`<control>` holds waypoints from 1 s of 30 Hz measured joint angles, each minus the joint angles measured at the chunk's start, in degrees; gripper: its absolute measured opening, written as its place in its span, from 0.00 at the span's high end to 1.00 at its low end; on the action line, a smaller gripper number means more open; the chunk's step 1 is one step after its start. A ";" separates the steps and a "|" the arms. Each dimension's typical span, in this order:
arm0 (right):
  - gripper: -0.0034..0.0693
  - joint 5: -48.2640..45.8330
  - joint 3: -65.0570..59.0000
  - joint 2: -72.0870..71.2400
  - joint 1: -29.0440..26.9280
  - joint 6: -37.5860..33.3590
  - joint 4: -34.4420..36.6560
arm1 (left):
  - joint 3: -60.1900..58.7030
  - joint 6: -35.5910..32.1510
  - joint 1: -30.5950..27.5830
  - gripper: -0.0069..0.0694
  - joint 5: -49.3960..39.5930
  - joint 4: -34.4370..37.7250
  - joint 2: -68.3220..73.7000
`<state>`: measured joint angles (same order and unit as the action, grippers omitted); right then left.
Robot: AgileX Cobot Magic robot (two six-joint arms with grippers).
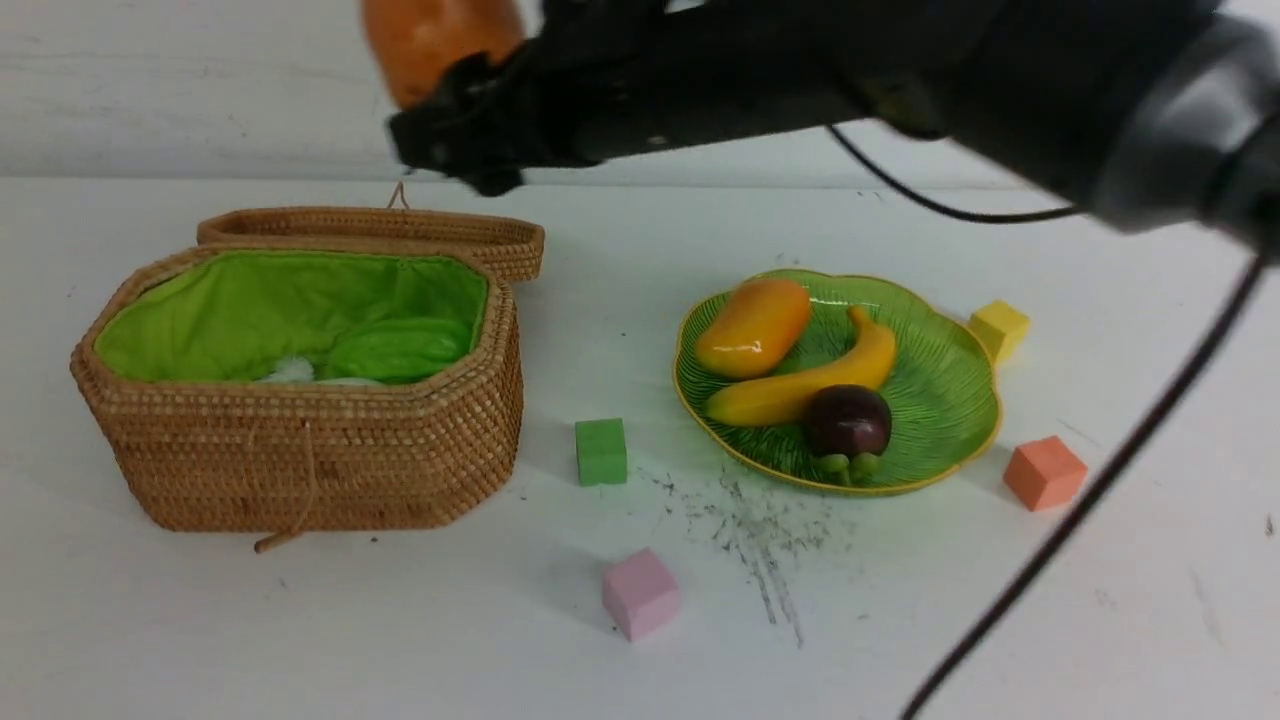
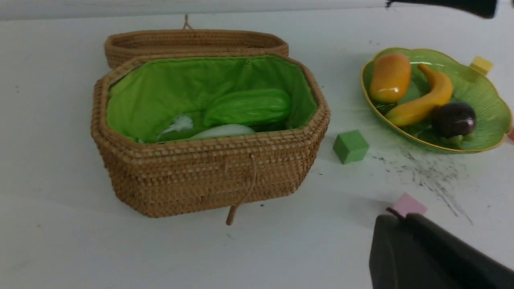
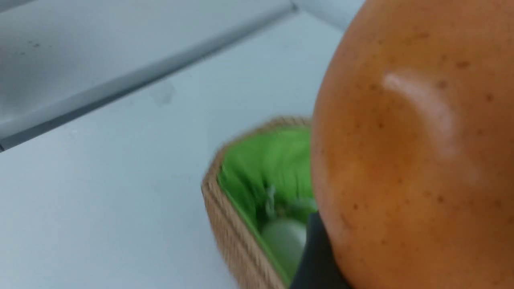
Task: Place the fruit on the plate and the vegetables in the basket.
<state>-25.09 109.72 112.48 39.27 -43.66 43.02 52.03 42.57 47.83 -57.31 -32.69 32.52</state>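
Observation:
My right gripper (image 1: 445,105) is shut on the round orange tomato-like ball (image 1: 435,40) and holds it high above the back of the open wicker basket (image 1: 300,450). The ball fills the right wrist view (image 3: 413,160), with one dark finger (image 3: 317,257) under it. In the basket lie the green gourd (image 2: 247,106) and the white radish (image 2: 223,131). The green plate (image 1: 940,400) holds the mango (image 1: 755,325), the banana (image 1: 800,390) and the mangosteen (image 1: 848,420). My left gripper (image 2: 401,218) is shut and empty, high above the table in front of the basket.
The basket lid (image 1: 380,232) lies open behind the basket. Foam cubes sit on the table: green (image 1: 601,452), pink (image 1: 640,592), orange (image 1: 1044,472), yellow (image 1: 999,328). A black cable (image 1: 1080,500) hangs across the right side.

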 joint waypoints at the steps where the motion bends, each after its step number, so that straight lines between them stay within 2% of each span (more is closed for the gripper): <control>1: 0.29 1.99 1.51 2.09 1.10 -1.64 0.24 | 0.00 0.14 0.00 0.90 -0.54 0.00 0.00; 3: 0.29 5.70 4.93 7.08 2.89 -4.23 0.43 | -0.05 0.07 0.00 0.90 -1.46 0.40 0.00; 7: 0.27 7.45 8.71 13.81 3.99 -4.05 0.56 | -0.05 -1.29 0.00 0.90 -1.99 1.52 0.00; 12: 0.04 5.27 9.26 15.77 3.28 -1.02 0.05 | -0.05 -2.99 0.00 0.90 -2.03 3.23 0.00; 16: 0.04 -0.20 9.27 13.71 1.70 3.14 -2.83 | -0.05 -3.38 0.00 0.90 -1.33 3.75 0.00; 19: 0.13 -9.03 9.27 9.66 -0.69 10.38 -7.10 | -0.05 -3.56 0.00 0.90 -0.15 3.79 0.00; 21: 0.23 -18.03 9.27 5.51 -2.82 16.87 -10.62 | -0.05 -4.32 0.00 0.90 1.45 3.98 0.00; 22: 0.32 -25.32 9.32 2.09 -4.40 20.95 -13.11 | -0.05 -5.35 0.00 0.90 2.84 4.25 0.00; 23: 0.38 -28.62 9.40 0.56 -5.05 23.48 -14.86 | -0.12 -5.77 0.00 0.90 4.13 4.56 -0.25; 24: 0.40 -30.76 9.47 -0.45 -5.48 24.09 -15.33 | -0.12 -6.03 0.00 0.90 4.53 4.65 -0.32; 25: 0.56 -38.86 9.81 -4.30 -7.04 28.30 -19.71 | -1.06 -7.04 0.00 0.90 8.53 5.31 -1.14; 28: 0.83 -45.55 9.68 -10.36 -8.75 31.48 -26.23 | -5.32 -7.90 0.00 0.90 18.45 6.48 -4.80; 30: 0.95 -46.44 8.17 -14.17 -8.82 33.35 -30.32 | -9.40 -7.52 0.00 0.90 24.68 6.73 -8.00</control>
<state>-71.53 117.88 98.30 30.45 -10.30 12.69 42.63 35.05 47.83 -32.63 -25.96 24.52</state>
